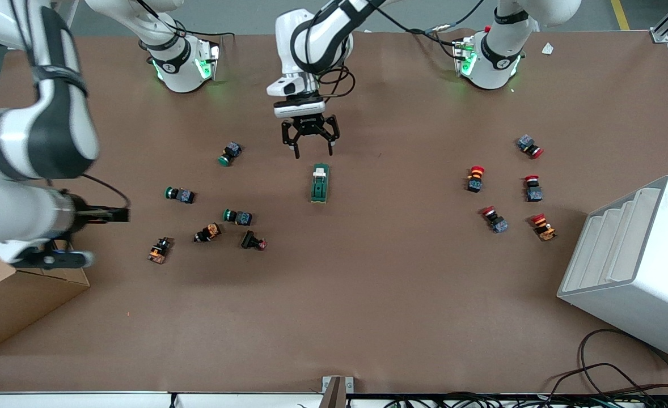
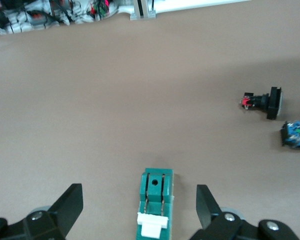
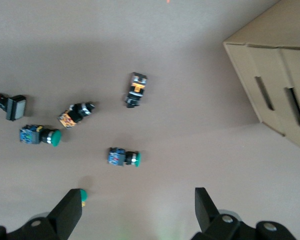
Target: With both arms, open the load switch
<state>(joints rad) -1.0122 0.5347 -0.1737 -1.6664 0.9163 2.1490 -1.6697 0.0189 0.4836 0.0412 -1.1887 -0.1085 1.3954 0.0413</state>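
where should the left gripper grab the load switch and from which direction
Grip the load switch across its two long dark-green sides, coming straight down from above. It lies flat with its long axis running toward the front camera, and the open left gripper hangs just past its white toggle end, fingers spread wider than the body. Keeping the grip low on the body should probably leave the toggle free.

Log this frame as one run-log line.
phase: arms moving | left gripper: open, over table beside load switch | right gripper: open, moving near green-capped buttons | load switch: untouched
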